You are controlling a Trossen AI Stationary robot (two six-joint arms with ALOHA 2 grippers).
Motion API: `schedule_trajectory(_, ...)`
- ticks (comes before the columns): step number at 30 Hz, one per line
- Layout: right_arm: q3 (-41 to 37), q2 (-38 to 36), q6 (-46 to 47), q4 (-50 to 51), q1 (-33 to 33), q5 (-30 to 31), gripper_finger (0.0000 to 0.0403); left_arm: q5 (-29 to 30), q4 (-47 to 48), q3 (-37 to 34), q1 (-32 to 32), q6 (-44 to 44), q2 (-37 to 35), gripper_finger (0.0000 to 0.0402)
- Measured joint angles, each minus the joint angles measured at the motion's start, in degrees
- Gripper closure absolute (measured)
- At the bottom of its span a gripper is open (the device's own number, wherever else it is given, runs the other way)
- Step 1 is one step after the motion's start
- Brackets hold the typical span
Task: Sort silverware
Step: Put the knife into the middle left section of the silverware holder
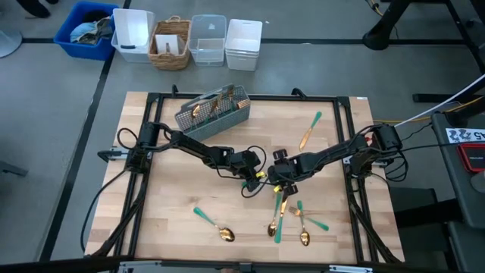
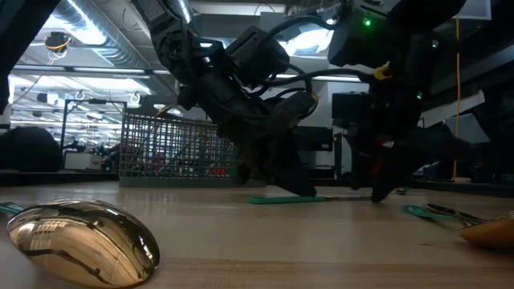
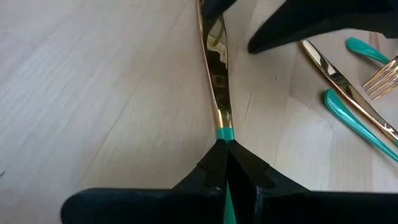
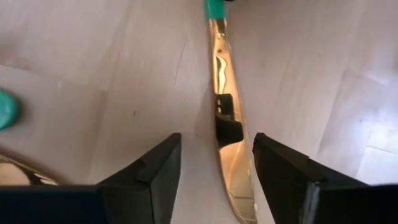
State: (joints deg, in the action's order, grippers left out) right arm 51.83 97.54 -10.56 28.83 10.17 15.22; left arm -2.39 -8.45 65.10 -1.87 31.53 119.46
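- The left arm reaches from the table's left edge toward the table centre, elbow bent, wrist angled down.
- The left gripper is low over the table's middle, its fingers pressed together on the teal handle of a knife.
- The right arm stretches in from the table's right edge, meeting the left near the centre.
- The right gripper hangs just above the table, fingers spread apart on either side of the knife's gold blade, not touching it.
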Motion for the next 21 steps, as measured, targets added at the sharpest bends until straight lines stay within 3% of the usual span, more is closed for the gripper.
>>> schedule_trajectory(9,-0.20,0.11,-1.91,0.49,-0.11,5.44,0.0233,-1.67,-0.02,0.00,0.09,1.39,0.00,0.0401)
schedule_trajectory(21,-0.20,0.11,-1.93,-2.79,-0.09,5.22,0.0249,-1.88,-0.04,0.00,0.07,1.32,0.00,0.0401)
